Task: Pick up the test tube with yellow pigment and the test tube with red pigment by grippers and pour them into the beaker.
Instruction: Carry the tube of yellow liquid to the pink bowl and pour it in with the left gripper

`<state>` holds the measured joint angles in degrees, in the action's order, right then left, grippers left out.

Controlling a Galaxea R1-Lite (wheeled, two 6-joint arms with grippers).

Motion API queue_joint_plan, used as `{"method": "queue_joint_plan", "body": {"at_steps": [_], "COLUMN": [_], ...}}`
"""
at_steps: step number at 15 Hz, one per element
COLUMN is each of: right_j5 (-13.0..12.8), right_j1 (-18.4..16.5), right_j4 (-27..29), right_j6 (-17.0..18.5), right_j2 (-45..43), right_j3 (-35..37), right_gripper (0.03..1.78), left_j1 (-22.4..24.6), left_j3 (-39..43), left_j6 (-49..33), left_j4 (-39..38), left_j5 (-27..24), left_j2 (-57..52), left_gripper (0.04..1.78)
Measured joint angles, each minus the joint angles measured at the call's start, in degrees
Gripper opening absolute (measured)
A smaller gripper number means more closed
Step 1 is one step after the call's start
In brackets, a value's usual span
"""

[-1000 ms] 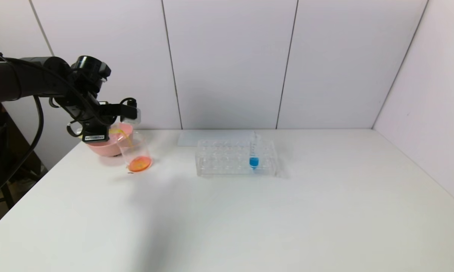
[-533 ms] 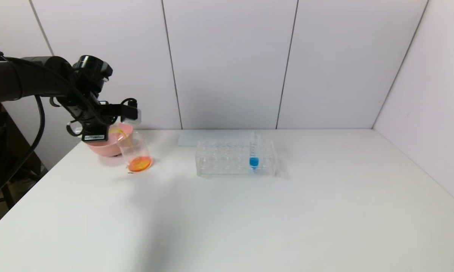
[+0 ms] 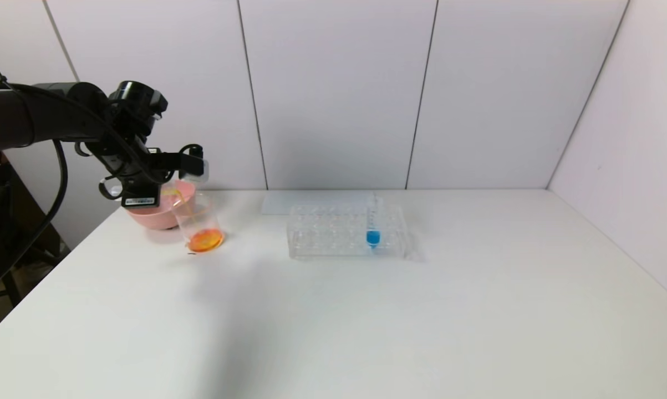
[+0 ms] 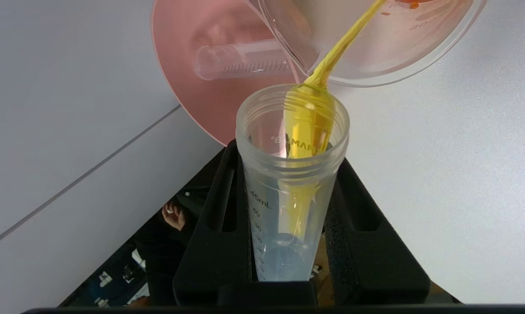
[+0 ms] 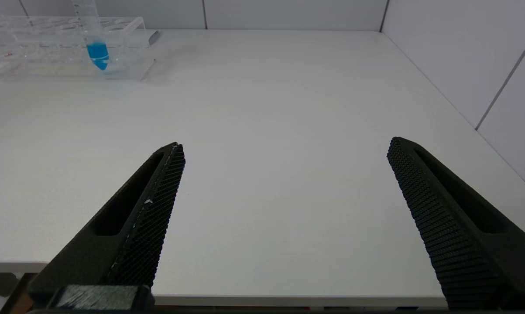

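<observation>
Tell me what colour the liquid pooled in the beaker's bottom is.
Orange, in the beaker; the head view shows it best.

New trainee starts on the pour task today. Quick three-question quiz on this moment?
1. True or false: yellow liquid is running from the test tube with yellow pigment into the beaker.
2. What lies in the pink bowl? A) an empty tube B) a spoon C) a blue tube
3. Fill in: the tube in the clear rack holds ____ liquid.

Key:
1. True; the left gripper is shut on the tilted tube at the beaker's rim.
2. A
3. Blue; the blue tube stands upright. The right gripper hangs open over bare table.
</observation>
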<state>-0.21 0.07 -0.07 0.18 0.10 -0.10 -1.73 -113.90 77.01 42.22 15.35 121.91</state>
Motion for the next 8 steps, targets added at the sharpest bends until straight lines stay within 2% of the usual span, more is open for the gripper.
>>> {"method": "queue_joint_plan", "body": {"at_steps": [8], "right_j5": [0.0], "right_j1": [0.0], "right_j4": [0.0], "right_j6": [0.0], "right_j2": [0.0], "right_j3": [0.0], "right_gripper": [1.7], "left_j1": [-0.8], "left_j3": [0.0], "left_j6": [0.0], "left_j4": [-0.1], "left_j5": [1.8], "left_j2": [-0.1], "left_gripper": [0.49]}}
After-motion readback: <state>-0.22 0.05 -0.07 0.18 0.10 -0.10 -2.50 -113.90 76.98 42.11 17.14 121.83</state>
